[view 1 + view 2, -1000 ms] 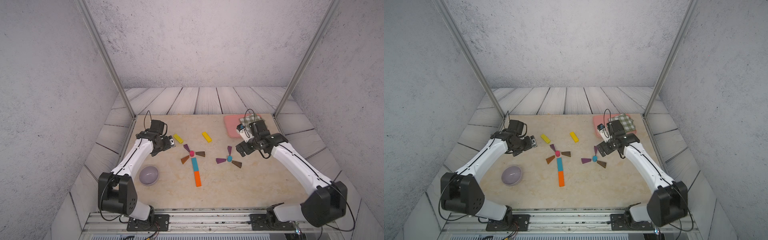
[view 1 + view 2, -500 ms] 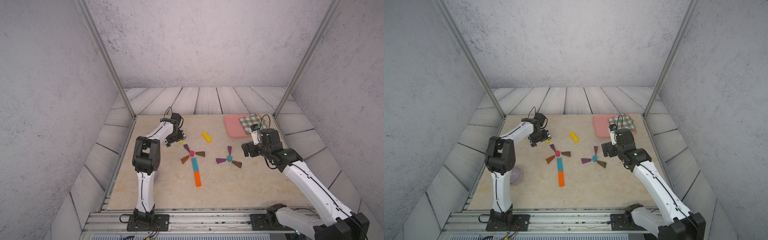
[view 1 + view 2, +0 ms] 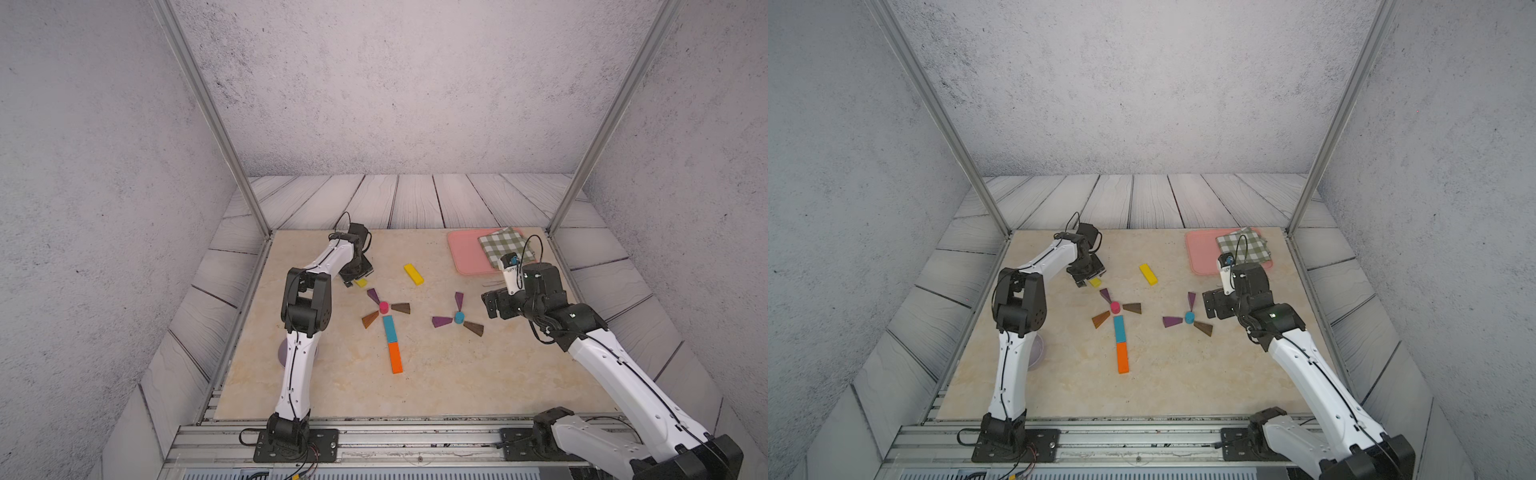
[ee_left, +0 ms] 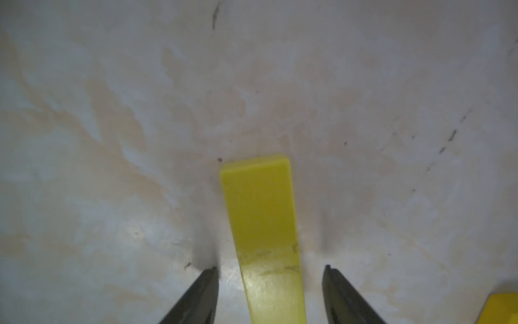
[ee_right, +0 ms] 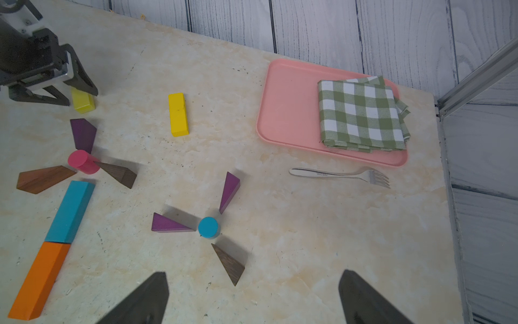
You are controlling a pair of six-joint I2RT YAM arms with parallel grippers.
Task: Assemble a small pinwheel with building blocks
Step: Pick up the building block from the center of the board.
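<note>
1. Left claw (image 4: 270, 269) down low over the table (image 3: 457, 382), toward its far left part, jaws partly apart on either side of a yellow bar (image 4: 260, 210).
2. In the left wrist view, a strip of bare table between each tip and that bar: nothing gripped, no contact to be seen.
3. Second yellow bar (image 3: 413, 274) flat and alone, between the left claw and the pink tray (image 3: 465, 253), apart from both.
4. Pink cylinder (image 3: 383, 307) upright near the middle, three wedges fanned round it, narrow ends inward: purple wedge (image 3: 372, 295) on the far side, dark brown wedge (image 3: 401, 308) on the right, light brown wedge (image 3: 369, 320) on the near left.
5. Teal bar (image 3: 389, 328) just nearer than the pink cylinder, orange bar (image 3: 395, 357) end to end with it, touching, in one straight line.
6. Blue cylinder (image 3: 459, 317) upright further right, ringed by a second purple wedge (image 3: 459, 300), a third purple wedge (image 3: 441, 321) and a third brown wedge (image 3: 473, 328).
7. Right claw (image 5: 253, 275) held above the table just right of that group, jaws spread wide, nothing between them.
8. Green checked cloth (image 3: 505, 247) folded on the pink tray at the far right corner; fork (image 5: 336, 175) on the table just beside the tray; lilac bowl (image 3: 1039, 351) at the left, mostly hidden behind the left arm.
</note>
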